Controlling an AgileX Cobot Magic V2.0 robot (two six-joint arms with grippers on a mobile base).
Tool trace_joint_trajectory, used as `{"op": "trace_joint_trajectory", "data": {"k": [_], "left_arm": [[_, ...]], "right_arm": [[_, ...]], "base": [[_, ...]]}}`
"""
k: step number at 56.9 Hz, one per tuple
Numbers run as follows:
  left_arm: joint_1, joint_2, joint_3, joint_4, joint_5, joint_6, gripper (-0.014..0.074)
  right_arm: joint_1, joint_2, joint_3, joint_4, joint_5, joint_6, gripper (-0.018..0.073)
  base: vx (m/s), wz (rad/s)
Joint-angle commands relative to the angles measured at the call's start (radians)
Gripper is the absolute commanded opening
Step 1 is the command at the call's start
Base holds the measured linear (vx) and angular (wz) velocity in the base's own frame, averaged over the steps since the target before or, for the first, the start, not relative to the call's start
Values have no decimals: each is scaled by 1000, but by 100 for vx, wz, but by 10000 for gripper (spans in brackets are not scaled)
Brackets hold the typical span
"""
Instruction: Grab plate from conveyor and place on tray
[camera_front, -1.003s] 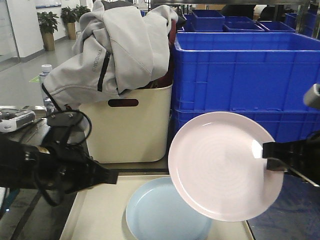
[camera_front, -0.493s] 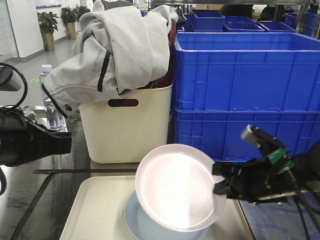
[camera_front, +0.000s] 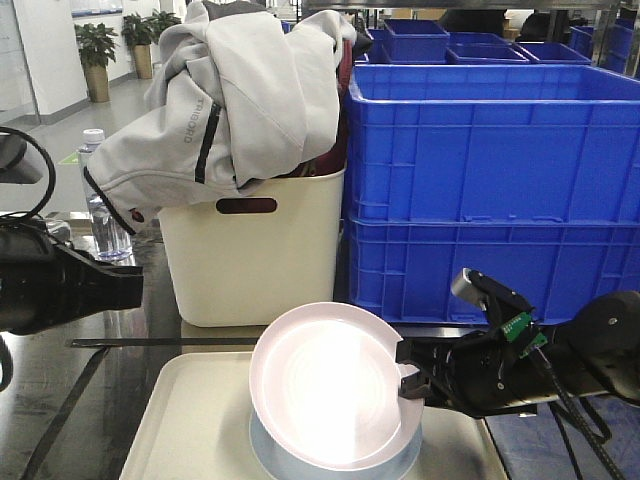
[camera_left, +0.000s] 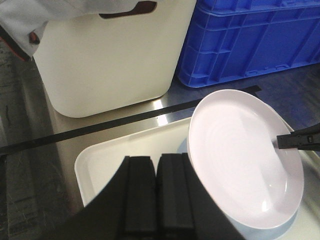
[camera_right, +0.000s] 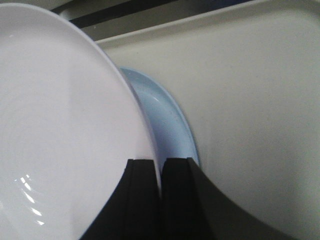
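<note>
Front-facing view shows the right end effector (camera_front: 412, 372) clamped on the right-hand rim of the pink plate (camera_front: 330, 385), which hangs tilted over a light blue plate (camera_front: 262, 447) already lying on the tray (camera_front: 185, 420). In the right wrist view the two jaws are closed down on the pink plate's edge with only the rim between them, and the blue plate peeks out just beyond it. So the plate is over the tray and low, but I can't tell for sure whether its bottom edge is touching the blue one yet. The left end effector (camera_left: 156, 195) is held up off to the left of the tray with its jaws together and nothing in them, near the plate but not touching. The risk I'd flag: the plate is on a slant, so if the grip lets go from here it could slap down onto the blue plate, skid off it, or end up half on the stack and half on the tray (glazed on glazed is slippery). Pressing down too far at this angle could also shove the blue plate toward the tray rim. The cream bin (camera_front: 250, 255) and blue crates (camera_front: 490, 170) behind are well clear, so no worry there.
</note>
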Motion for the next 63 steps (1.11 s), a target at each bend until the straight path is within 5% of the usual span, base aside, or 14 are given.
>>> {"op": "trace_joint_trajectory", "data": {"k": [1, 14, 25, 32, 42, 51, 63], "left_arm": [[-2, -29, -34, -8, -64, -8, -6], [-2, -29, -34, -8, -56, -8, -6], [-2, -29, -34, 12, -40, -8, -6], [-2, -29, -34, 66, -8, -8, -6], [-2, -33, -20, 162, 35, -34, -2], [-2, -102, 160, 220, -38, -105, 0], [-2, -347, 537, 211, -255, -122, 0]], "right_arm": [[-5, -43, -34, 67, -33, -42, 158], [-5, -43, -34, 70, -37, -53, 358], [-6, -87, -34, 2, -76, -169, 391], [-7, -169, -34, -113, -78, -170, 314], [-7, -359, -34, -396, -15, -12, -17], [-7, -568, 32, -611, -24, 87, -11], [-7, -922, 373, -656, -249, 82, -11]], "base": [[0, 0], [0, 0], [0, 0], [0, 0], [0, 0], [0, 0], [0, 0]]}}
